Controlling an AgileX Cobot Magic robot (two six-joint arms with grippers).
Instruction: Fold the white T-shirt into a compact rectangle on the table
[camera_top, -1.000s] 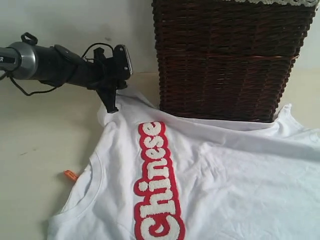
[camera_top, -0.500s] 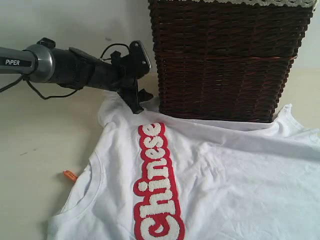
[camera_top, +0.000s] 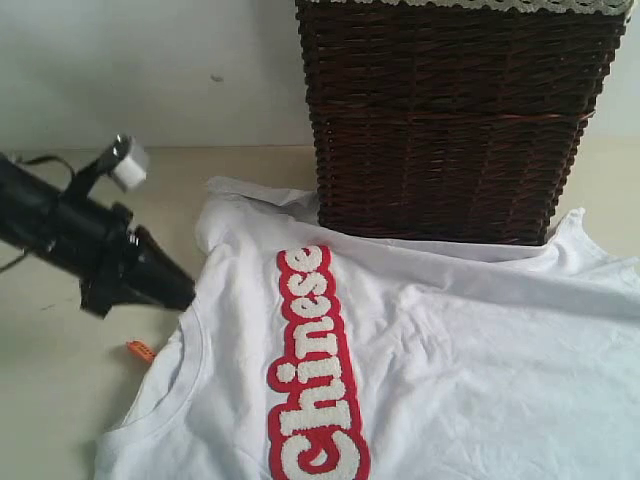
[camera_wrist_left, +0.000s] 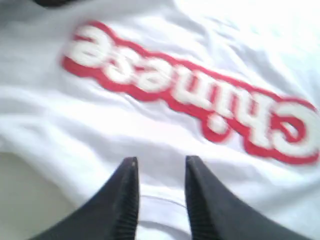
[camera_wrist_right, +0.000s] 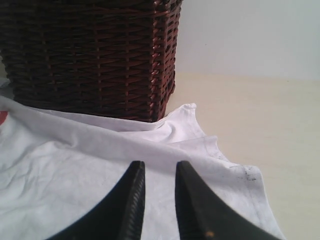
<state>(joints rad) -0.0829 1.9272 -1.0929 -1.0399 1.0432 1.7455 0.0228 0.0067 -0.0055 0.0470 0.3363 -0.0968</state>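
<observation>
The white T-shirt (camera_top: 450, 360) lies spread on the table (camera_top: 60, 410), its red-outlined letters (camera_top: 310, 360) running toward the near edge. Its far edge rests against the basket's foot. A small orange tag (camera_top: 140, 350) sticks out beside the collar. My left gripper (camera_top: 184, 294) is moving fast above the table by the shirt's left shoulder, beside the collar. In the left wrist view this gripper (camera_wrist_left: 160, 165) is open, with the collar seam of the T-shirt (camera_wrist_left: 165, 120) showing in the gap and nothing pinched. My right gripper (camera_wrist_right: 159, 169) is open and held still well above the table; it is out of the exterior view.
A tall dark brown wicker basket (camera_top: 455, 115) stands at the back, right behind the shirt; the same basket (camera_wrist_right: 90, 55) shows in the upper left of the right wrist view. Bare table (camera_wrist_right: 260, 115) lies to the right of the basket.
My left gripper, at the shirt's far left sleeve by the basket a second ago, opened and swung down-left to the collar. The sleeve now lies on the table.
</observation>
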